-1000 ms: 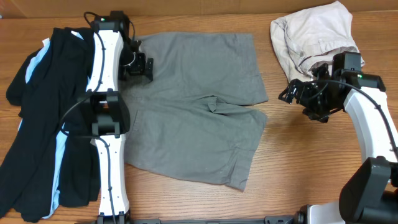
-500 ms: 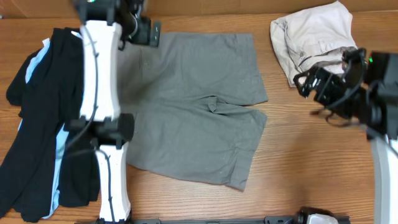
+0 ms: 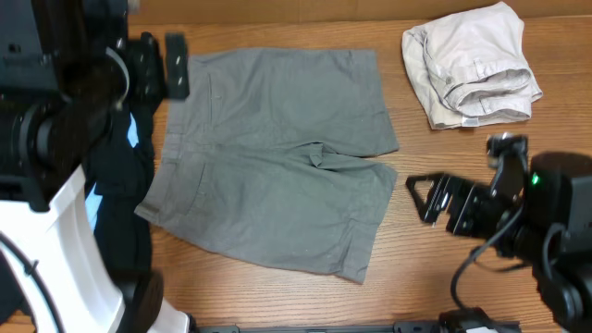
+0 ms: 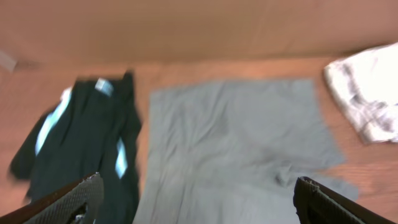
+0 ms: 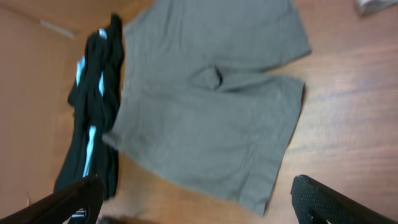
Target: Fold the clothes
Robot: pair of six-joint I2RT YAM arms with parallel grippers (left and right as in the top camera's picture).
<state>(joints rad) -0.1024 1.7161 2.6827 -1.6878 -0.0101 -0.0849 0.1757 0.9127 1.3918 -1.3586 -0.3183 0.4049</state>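
Grey shorts (image 3: 277,176) lie flat, soft, creased, on wood-grain table (image 3: 407,273).

Wooden table (image 3: 277,301) with lengthwise grain, plain brown wall (image 4: 186,31) rising along its far edge

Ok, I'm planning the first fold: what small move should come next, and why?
Probably lower the right gripper toward the nearest leg hem of the grey shorts. They lie flat and unfolded, and it and the left gripper are raised, jaws open and empty, so gripping an edge comes first.
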